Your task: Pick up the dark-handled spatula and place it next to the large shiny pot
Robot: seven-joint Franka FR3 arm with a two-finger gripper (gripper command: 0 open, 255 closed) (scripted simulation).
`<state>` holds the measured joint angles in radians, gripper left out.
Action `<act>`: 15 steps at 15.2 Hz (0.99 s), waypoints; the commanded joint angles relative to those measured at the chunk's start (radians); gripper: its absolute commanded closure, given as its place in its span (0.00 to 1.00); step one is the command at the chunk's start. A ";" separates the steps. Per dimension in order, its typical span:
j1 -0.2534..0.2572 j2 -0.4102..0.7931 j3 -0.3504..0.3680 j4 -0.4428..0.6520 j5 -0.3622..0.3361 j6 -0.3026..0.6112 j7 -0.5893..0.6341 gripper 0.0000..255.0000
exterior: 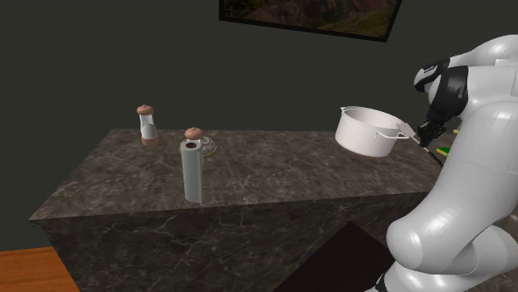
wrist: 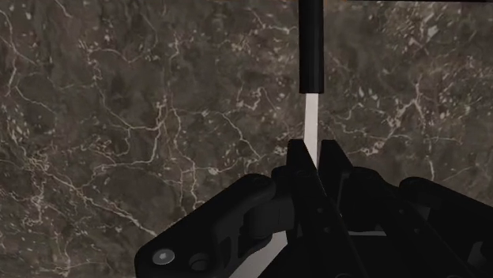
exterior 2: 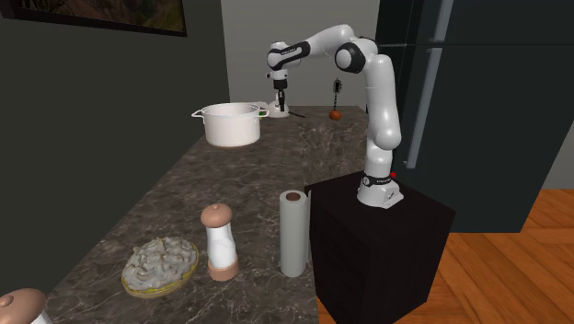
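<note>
My gripper is shut on the thin white shaft of the spatula, whose black handle runs straight away from the fingers over the dark marble counter. I cannot tell whether the spatula touches the counter. The large pale pot stands near the counter's far end. In the shoulder view the gripper sits just to the right of the pot's handle. In the second exterior view the gripper hangs just right of the pot, with the spatula below it.
A tall grey roll, a brown-capped mill and a dish of pale food stand at the counter's other end. A second mill is by the wall. A small orange object lies right of the gripper.
</note>
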<state>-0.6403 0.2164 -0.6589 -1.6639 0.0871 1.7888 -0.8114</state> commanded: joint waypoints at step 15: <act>-0.006 0.054 0.013 -0.156 0.039 0.199 -0.020 1.00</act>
<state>-0.6467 0.2636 -0.6472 -1.8005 0.1248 1.9769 -0.8315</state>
